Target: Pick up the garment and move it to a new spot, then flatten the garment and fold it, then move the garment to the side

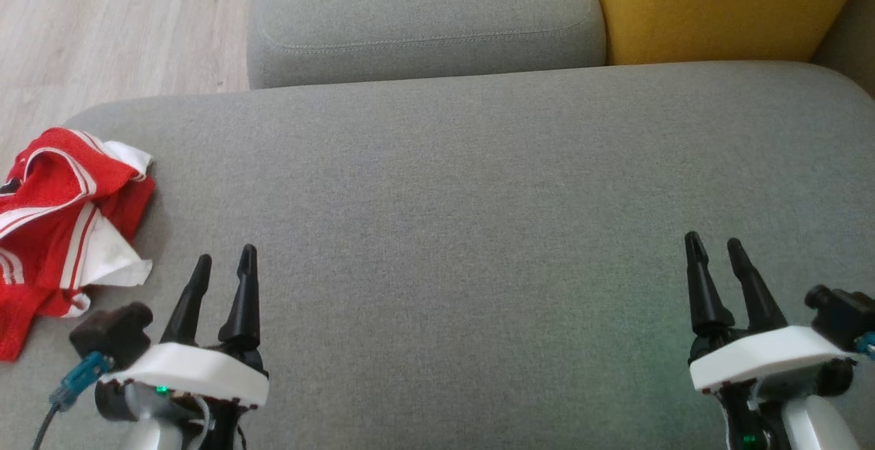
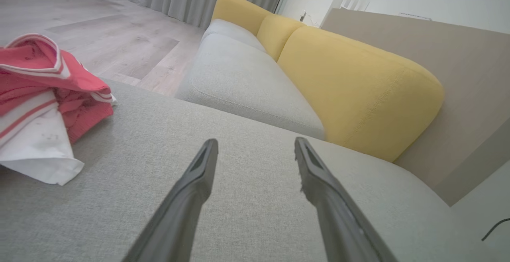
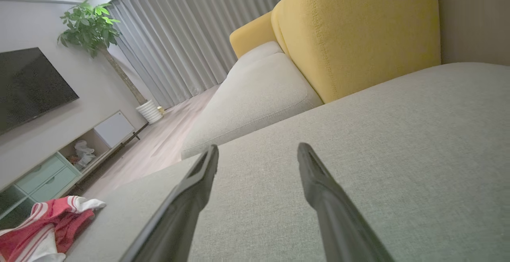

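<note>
A crumpled red garment (image 1: 65, 224) with white stripes and white panels lies bunched at the left edge of the grey sofa seat (image 1: 465, 231). The left wrist view has the garment (image 2: 44, 98) at its left, and the right wrist view has the garment (image 3: 44, 228) at its lower left corner. My left gripper (image 1: 225, 265) hovers open over the seat just right of the cloth, nothing between its fingers (image 2: 199, 178). Far to the right, my right gripper (image 1: 714, 248) also stands open and empty above bare cushion, its fingers (image 3: 314, 182) apart.
A second grey cushion (image 1: 424, 19) sits behind the seat, with yellow back cushions (image 1: 711, 5) at the far right. Wooden floor (image 1: 102, 19) lies beyond the seat's left edge. A TV stand (image 3: 59, 162), a plant (image 3: 89, 25) and curtains (image 3: 179, 35) stand across the room.
</note>
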Controlling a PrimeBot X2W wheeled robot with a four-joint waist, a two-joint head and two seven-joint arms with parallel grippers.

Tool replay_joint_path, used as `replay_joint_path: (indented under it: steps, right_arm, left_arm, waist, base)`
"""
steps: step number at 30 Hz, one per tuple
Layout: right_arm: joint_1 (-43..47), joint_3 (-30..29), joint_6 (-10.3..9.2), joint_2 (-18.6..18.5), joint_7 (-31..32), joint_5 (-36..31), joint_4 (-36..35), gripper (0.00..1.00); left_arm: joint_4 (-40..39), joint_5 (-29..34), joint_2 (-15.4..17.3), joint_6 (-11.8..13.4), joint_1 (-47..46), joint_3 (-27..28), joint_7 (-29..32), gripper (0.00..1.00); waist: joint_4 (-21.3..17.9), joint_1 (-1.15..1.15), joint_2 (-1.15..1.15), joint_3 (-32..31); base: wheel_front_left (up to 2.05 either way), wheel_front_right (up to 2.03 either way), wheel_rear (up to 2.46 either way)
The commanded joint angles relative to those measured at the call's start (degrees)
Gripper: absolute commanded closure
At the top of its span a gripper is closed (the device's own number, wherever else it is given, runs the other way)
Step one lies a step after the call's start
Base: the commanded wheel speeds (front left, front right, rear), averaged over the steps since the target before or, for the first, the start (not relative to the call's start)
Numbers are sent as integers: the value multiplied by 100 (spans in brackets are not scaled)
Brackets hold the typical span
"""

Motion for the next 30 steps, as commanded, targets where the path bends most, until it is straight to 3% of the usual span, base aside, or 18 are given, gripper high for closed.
replay_joint_path:
  steps: [1,16,30]
  right_arm:
    - [-155,81,30,-85,-86,-183,-187,0]
    - [-77,53,36,-48,-217,-1323,-157,0]
    - [29,-7,41,92,-281,-2113,-224,0]
  left_arm:
    - [-240,176,125,49,-141,114,-80,0]
    - [-200,1275,260,248,-33,-184,-348,0]
    - [-7,1858,191,338,63,-207,-583,0]
  waist:
    - [3,0,0,-3]
    - [49,0,0,-40]
    - [39,0,0,-61]
  base:
    - [0,0,0]
    - [0,0,0]
    - [0,0,0]
